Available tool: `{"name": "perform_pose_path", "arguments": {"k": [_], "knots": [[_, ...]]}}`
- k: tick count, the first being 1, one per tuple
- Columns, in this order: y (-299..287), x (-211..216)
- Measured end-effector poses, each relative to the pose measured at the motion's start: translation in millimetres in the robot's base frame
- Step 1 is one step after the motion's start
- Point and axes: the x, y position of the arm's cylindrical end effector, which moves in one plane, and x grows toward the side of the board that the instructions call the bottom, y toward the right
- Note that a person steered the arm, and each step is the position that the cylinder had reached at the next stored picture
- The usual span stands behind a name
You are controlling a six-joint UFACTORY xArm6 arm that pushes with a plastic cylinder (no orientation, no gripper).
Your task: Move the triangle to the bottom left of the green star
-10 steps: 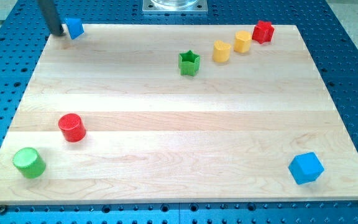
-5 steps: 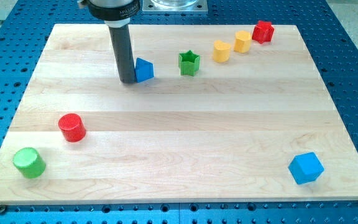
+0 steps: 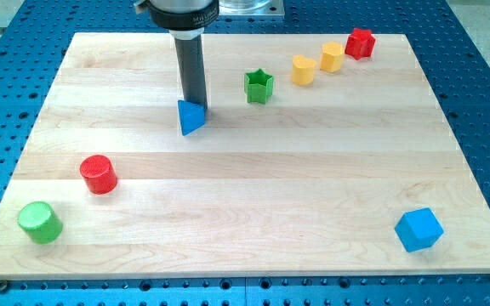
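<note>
The blue triangle point(image 3: 191, 117) lies on the wooden board, left of and a little below the green star point(image 3: 259, 86). My tip point(image 3: 197, 107) touches the triangle's upper right side, between it and the star. The dark rod rises from there to the view's top.
Two yellow blocks point(image 3: 303, 70) point(image 3: 332, 57) and a red block point(image 3: 360, 42) stand in a row to the star's upper right. A red cylinder point(image 3: 99, 174) and a green cylinder point(image 3: 40, 222) are at the lower left. A blue cube point(image 3: 418, 229) is at the lower right.
My tip pushed the blue triangle from the board's top left corner rightward toward the star, then moved to its upper right side; the triangle has shifted down a little.
</note>
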Motion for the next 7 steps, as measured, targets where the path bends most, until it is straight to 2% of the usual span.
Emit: {"name": "perform_pose_path", "arguments": {"k": [2,3,5,7], "knots": [[-78,12],[-85,45],[-12,41],[-5,28]]}}
